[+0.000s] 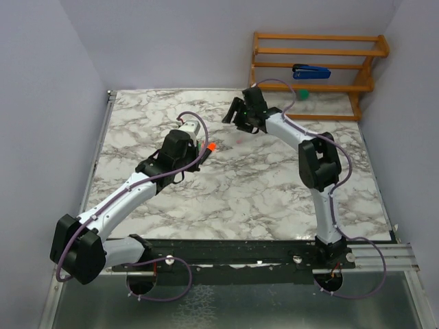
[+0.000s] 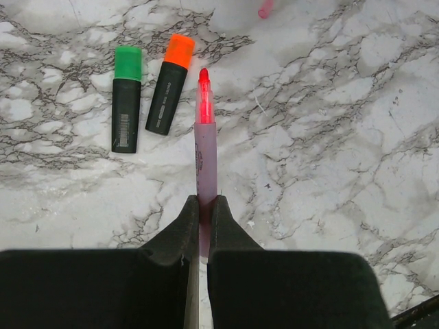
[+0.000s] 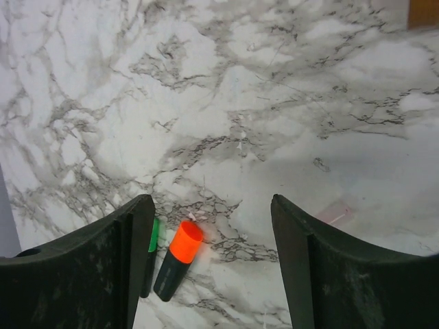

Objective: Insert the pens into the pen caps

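My left gripper (image 2: pixel 204 200) is shut on the slim pale pink pen (image 2: pixel 206 147), whose bare red tip points away from me, well above the marble. Two black-bodied pens lie just left of that tip: one with a green end (image 2: pixel 127 103), one with an orange end (image 2: pixel 170 89). A small pink cap (image 2: pixel 265 8) lies farther ahead; it shows faintly in the right wrist view (image 3: pixel 334 212). My right gripper (image 3: pixel 211 200) is open and empty above the table, with the orange-ended pen (image 3: pixel 177 260) between its fingers' line of sight. The green-ended pen (image 3: pixel 152 240) is half hidden by its left finger.
A wooden rack (image 1: pixel 312 51) stands at the back right with a blue stapler-like object (image 1: pixel 311 70) on it. A small green object (image 1: pixel 302 94) lies by the rack's foot. Purple walls close in the table's left and right sides.
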### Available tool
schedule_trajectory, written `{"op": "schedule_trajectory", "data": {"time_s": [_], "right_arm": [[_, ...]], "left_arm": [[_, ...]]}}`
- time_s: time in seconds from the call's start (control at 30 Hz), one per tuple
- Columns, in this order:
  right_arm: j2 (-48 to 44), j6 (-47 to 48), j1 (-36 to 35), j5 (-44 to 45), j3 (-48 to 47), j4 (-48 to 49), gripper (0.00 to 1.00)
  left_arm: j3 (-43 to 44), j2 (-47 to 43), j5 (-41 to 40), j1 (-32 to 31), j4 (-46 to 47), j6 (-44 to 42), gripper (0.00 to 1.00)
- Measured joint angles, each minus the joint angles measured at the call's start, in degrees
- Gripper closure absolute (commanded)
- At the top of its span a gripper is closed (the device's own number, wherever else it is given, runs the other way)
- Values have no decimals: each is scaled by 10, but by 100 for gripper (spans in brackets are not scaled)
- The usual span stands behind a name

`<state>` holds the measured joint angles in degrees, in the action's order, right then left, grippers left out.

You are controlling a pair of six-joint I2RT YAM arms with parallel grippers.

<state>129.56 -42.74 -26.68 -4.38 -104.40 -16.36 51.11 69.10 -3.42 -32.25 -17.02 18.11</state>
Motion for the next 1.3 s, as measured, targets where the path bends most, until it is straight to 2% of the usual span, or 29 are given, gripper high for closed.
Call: {"op": "schedule_trajectory", "data": {"time_s": [0.1, 0.3, 0.47, 0.57, 0.73, 0.9, 1.3], "right_arm": [[-43, -2, 4, 28, 10, -6, 31], [-111, -65, 9, 131, -24, -114, 27], [-63, -143, 12, 192, -156, -294, 32], [-11, -173, 12, 197, -215, -355, 37], [37, -203, 11, 182, -223, -389, 40], [106, -214, 11, 164, -318, -418, 44], [115, -225, 4, 126, -312, -423, 49]], "left_arm": [[-4, -5, 0, 0, 0, 1, 100], [-4, -8, 4, 0, -2, 3, 100], [-4, -10, 6, 0, -3, 5, 100], [-4, -12, 8, 0, -2, 7, 100], [-4, -14, 13, 0, -2, 8, 100], [-9, -18, 19, 0, -2, 10, 100], [-9, -18, 28, 0, -2, 10, 100]]}}
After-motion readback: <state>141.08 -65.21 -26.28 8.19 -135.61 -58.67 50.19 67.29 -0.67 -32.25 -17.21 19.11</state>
